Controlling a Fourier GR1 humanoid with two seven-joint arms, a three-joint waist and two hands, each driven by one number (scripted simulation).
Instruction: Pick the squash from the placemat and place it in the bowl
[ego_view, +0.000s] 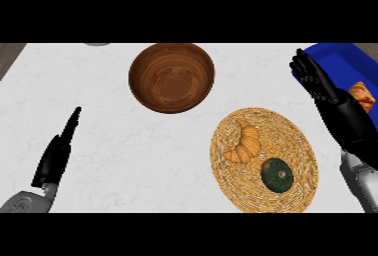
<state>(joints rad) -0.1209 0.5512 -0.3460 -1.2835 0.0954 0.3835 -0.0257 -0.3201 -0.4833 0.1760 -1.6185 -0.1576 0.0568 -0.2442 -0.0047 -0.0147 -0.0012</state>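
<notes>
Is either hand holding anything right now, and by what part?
Nothing held. Left hand and right hand are open; the squash lies untouched on the placemat.

The left hand (57, 152) shows at the lower left, seen edge-on, its fingers straight and held together, pointing up and a little to the right. Its grey forearm (26, 202) enters from the bottom left corner. The right hand (325, 92) is raised at the right edge, fingers relaxed and slightly bent, tips pointing up-left, holding nothing. Its grey forearm (359, 180) comes in from the lower right.
</notes>
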